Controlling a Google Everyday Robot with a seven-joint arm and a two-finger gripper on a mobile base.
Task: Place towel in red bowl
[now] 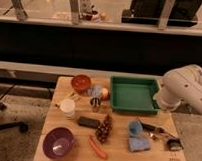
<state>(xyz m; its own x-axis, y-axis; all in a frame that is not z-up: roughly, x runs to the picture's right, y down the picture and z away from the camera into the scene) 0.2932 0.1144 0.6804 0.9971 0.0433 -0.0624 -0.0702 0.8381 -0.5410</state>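
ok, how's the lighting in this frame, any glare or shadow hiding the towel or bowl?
Camera view: dim, warm cast; the brightest strip is the background at top, with a black band below it. Camera view: no glare on the towel or red bowl, only soft shadows. Camera view: the gripper, low by the right edge of the table, reads pale below the arm.

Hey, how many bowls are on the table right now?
2. The red bowl sits at the far left of the table, beside the clear bag; the purple bowl is at the near left corner. None seem hidden. The gripper hangs over the near right side.
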